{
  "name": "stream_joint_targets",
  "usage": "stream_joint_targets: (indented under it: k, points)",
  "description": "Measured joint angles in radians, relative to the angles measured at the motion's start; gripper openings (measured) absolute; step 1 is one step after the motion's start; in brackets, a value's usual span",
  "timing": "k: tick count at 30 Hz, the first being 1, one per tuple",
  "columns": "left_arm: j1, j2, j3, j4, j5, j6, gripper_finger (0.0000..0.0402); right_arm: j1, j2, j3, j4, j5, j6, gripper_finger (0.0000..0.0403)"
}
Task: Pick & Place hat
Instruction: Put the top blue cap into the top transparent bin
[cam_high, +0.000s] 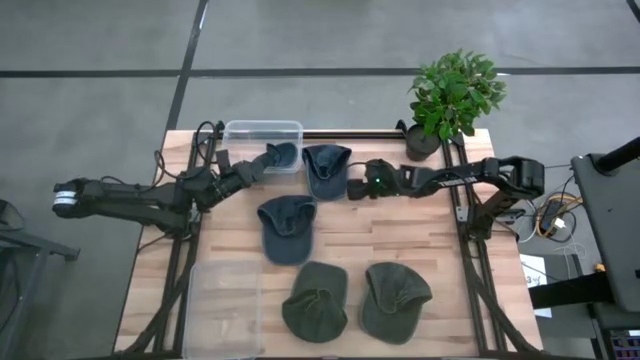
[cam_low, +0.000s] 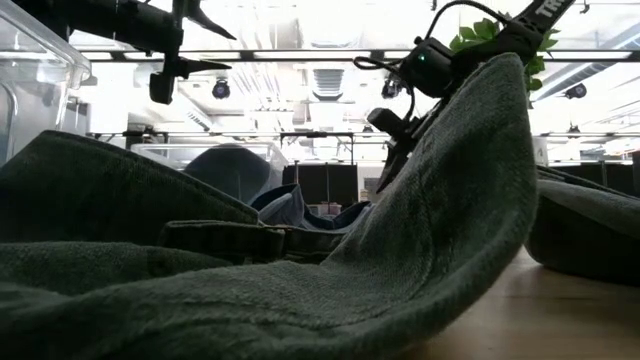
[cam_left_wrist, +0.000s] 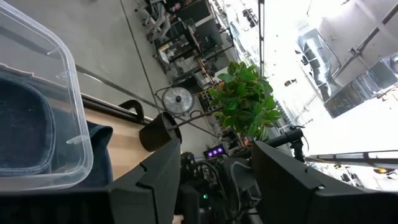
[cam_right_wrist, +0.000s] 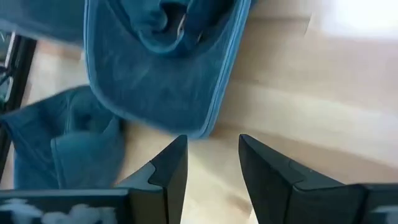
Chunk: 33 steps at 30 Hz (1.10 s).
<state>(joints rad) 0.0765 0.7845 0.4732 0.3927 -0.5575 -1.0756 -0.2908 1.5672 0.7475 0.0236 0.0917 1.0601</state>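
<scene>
Hovering released, right claw (cam_right_wrist: 211, 171) (left claw (cam_left_wrist: 214, 180) too) beside blue hat (cam_right_wrist: 165, 68).

blue hats (cam_high: 287, 228) | olive-green hats (cam_high: 316, 300) | bin (cam_high: 262, 133) seemingly clear

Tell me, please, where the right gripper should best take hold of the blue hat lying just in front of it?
Probably the brim edge. The blue hat lies flat on the table, its brim toward the open right gripper, which sits low beside it. Coming in level from that side, one finger could slide under the thin brim. The crown looks bulkier and floppy.
</scene>
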Motion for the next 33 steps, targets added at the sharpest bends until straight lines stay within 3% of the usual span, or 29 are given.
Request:
stream_joint_targets:
  k: [7, 18, 22, 27, 33]
  points:
    - [0.000, 0.000, 0.000, 0.000, -0.001, 0.005, 0.0190, -0.053, 0.079, 0.008, 0.112, 0.010, 0.003, 0.0133]
    - [0.000, 0.000, 0.000, 0.000, -0.002, 0.000, 0.0190, -0.066, 0.216, 0.098, 0.117, -0.087, -0.003, 0.0120]
    - [0.000, 0.000, 0.000, 0.000, -0.003, 0.000, 0.0190, -0.068, 0.224, 0.127, 0.111, -0.101, -0.033, 0.0094]
    - [-0.001, 0.000, 0.000, -0.004, -0.004, 0.001, 0.0190, -0.068, 0.223, 0.155, 0.085, -0.100, -0.088, 0.0021]
    - [-0.001, 0.000, -0.001, -0.010, -0.004, 0.000, 0.0190, -0.065, 0.179, 0.200, -0.071, -0.074, -0.132, 0.0013]
